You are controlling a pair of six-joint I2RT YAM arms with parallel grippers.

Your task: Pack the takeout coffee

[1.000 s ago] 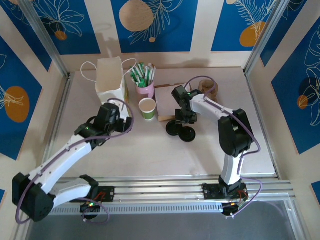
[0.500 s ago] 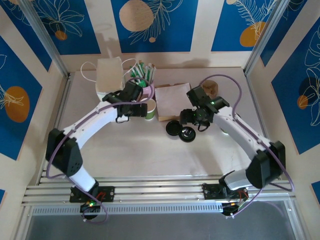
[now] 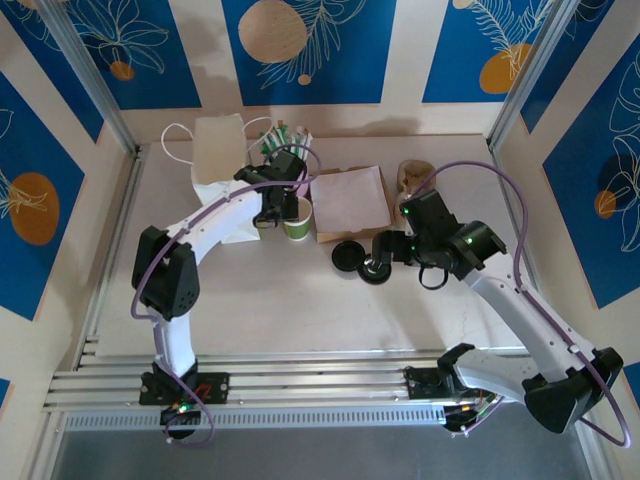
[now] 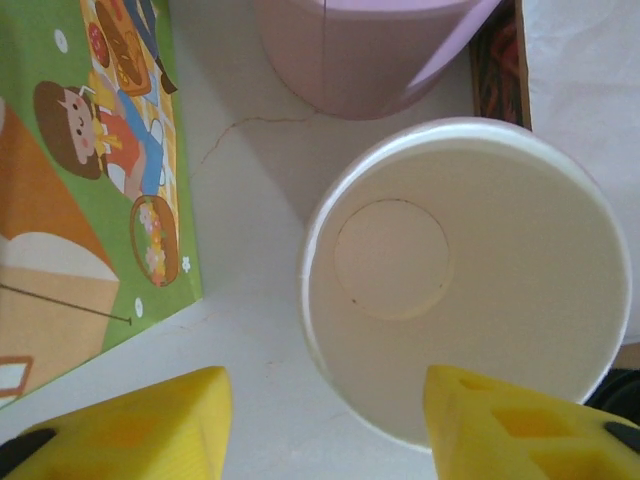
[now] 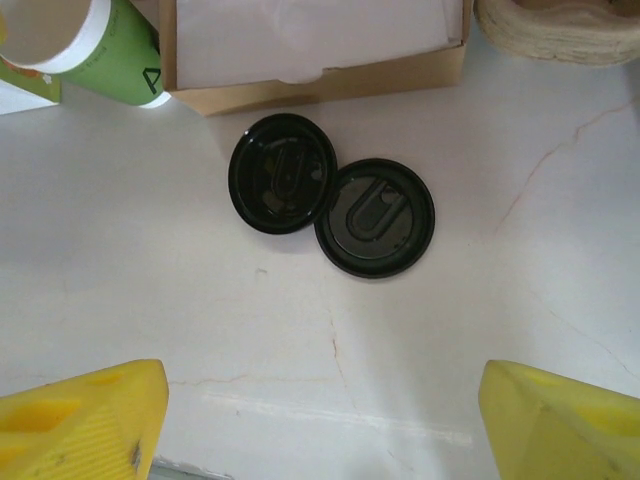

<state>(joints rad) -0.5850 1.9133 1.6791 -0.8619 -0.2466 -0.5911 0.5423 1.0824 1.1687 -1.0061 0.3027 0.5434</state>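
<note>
The takeout coffee cup [image 3: 297,219], white with a green lower body, stands open-topped just right of the paper bag [image 3: 220,160]; its empty inside [image 4: 465,280] lies below my left wrist. My left gripper [image 4: 328,405] [image 3: 278,208] hangs over the cup's near-left rim, jaws apart. One yellow finger [image 4: 500,425] overlaps the rim, and the other [image 4: 140,430] stands clear over bare table. Two black lids [image 5: 283,172] [image 5: 375,217] lie side by side, touching, in front of the box. My right gripper [image 5: 322,400] [image 3: 386,254] hovers open just near of them, holding nothing.
A pink cup of green-and-white sticks [image 3: 291,172] [image 4: 370,50] stands right behind the coffee cup. A shallow brown box of white paper [image 3: 350,200] [image 5: 310,50] sits right of it. A brown moulded-pulp cup carrier lies further right. Walls close in on three sides.
My left arm has reached forward from the table's left to the coffee cup, and its jaws have narrowed. My right gripper has drawn back off the lids and opened wider.
</note>
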